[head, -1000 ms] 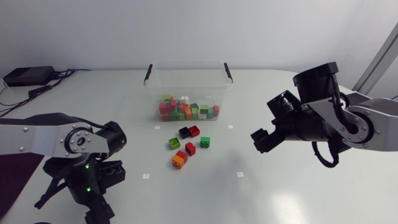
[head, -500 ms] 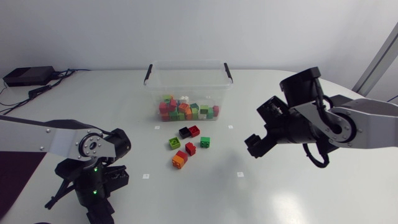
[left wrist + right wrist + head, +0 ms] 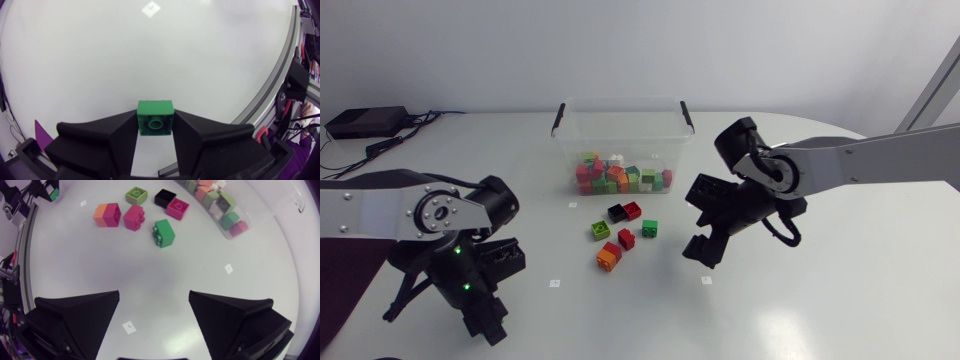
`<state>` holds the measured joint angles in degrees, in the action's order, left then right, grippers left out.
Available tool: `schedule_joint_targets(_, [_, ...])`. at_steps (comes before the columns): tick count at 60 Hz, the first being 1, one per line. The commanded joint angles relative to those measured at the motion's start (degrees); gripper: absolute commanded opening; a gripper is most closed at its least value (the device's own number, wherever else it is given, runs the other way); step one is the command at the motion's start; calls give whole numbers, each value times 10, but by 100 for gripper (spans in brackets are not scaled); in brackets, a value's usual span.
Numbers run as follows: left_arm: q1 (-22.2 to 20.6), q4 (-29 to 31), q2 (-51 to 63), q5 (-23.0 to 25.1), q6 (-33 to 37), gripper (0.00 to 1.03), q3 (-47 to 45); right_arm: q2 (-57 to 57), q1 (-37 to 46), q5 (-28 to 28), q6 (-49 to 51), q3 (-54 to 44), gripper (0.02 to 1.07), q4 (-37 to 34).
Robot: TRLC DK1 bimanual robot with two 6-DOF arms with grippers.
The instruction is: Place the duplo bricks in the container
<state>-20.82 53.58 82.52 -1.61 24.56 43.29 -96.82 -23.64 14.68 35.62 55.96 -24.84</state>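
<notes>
Left wrist view: claw [image 3: 155,127] clamps green brick [image 3: 155,116].

Bright, diffuse light from above, no hard src. Surface [image 3: 820,310] near-white, washed out in left wrist view. Shadows soft & faint, close under objs. Wrist views: heavy fisheye bend at edges, corners darker.

The left arm [image 3: 380,205] sits folded well to the left of the container [image 3: 620,101] and nearer the camera. Its left gripper [image 3: 155,131] is clamped from both sides on a green brick [image 3: 155,109]. The right arm [image 3: 860,160] stretches in on the container's right. The right gripper [image 3: 155,299] is angled downward, its fingers spread wide apart.
</notes>
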Motion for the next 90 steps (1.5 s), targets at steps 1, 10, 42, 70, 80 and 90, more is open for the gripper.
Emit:
schedule_joint_targets(1, [7, -8, -18, 19, 23, 18, 36, -36, -7, 17, 33, 23, 102, 1])
schedule_joint_targets(10, [10, -18, -35, 78, 47, 18, 74, -66, -8, 62, 50, 50, 102, 14])
schedule_joint_targets(42, [27, -137, -3, 176, 21, 18, 223, -189, -21, 58, 69, 158, 92, 56])
schedule_joint_targets(70, [69, -251, 67, 256, -28, 20, 304, -235, -38, 62, 81, 170, 30, 88])
schedule_joint_targets(80, [75, -296, 87, 257, -57, 21, 320, -232, -36, 64, 82, 162, 21, 84])
schedule_joint_targets(90, [76, -326, 106, 257, -82, 21, 345, -192, -29, 71, 79, 146, 12, 74])
